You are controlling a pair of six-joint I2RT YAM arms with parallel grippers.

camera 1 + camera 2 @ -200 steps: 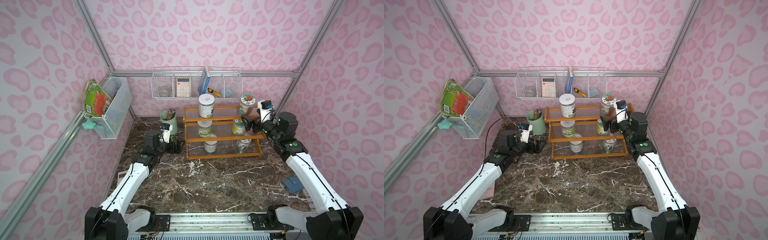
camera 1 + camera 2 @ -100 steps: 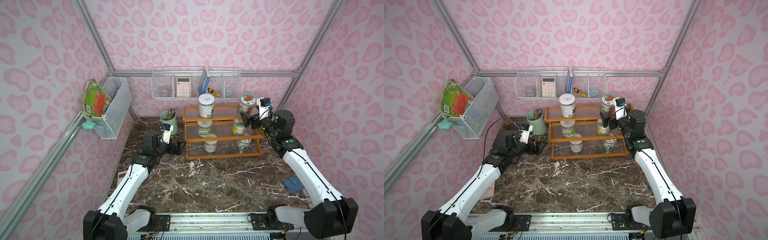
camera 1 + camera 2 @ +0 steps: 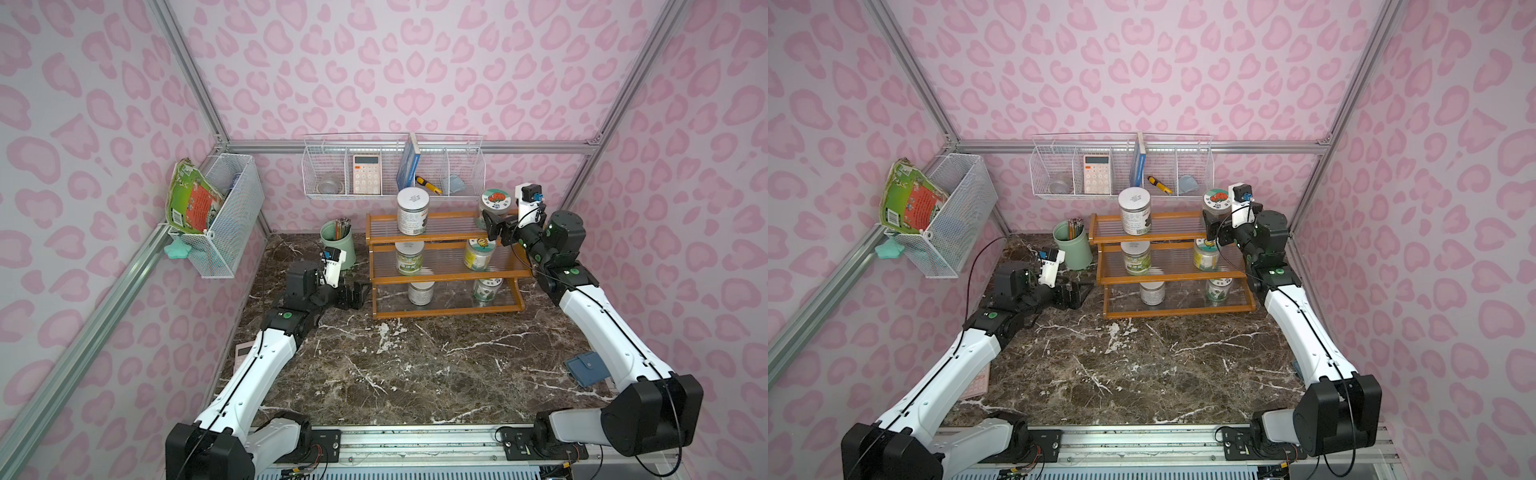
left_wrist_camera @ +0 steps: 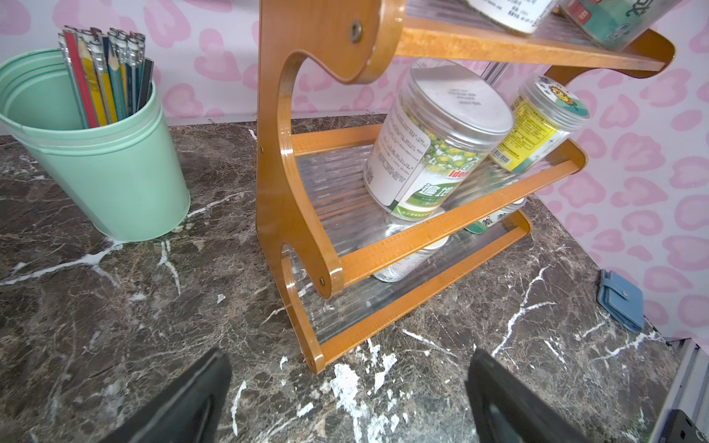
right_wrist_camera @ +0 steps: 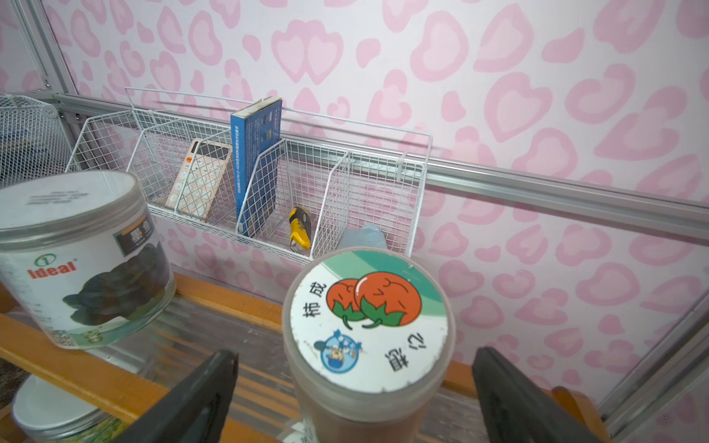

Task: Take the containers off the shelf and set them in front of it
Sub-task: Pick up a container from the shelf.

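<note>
Six jars (image 3: 411, 210) sit on the shelf (image 3: 446, 309); the right gripper (image 5: 356, 399), jaws wide, flanks the top-tier fruit-lid jar (image 5: 368, 322), far right; the left gripper (image 4: 349, 402) gapes empty beside the shelf's left end.

A dark marble tabletop (image 3: 415, 374) with white veins carries a three-tier stepped wooden shelf (image 3: 446, 309) at the back. Two upright jars stand on each tier.

- **Top tier:** a tall white-lidded jar (image 3: 411, 210) and a fruit-lidded jar (image 3: 494, 203).
- **Middle tier:** a green-labelled jar (image 3: 409, 257) and a yellow-labelled jar (image 3: 478, 255).
- **Bottom tier:** a grey jar (image 3: 420, 292) and a leaf-labelled jar (image 3: 487, 289).

On the tabletop itself, a mint-green pencil cup (image 3: 338, 249) stands just beside the shelf. A blue wallet (image 3: 586, 370) lies well apart from it.
</note>
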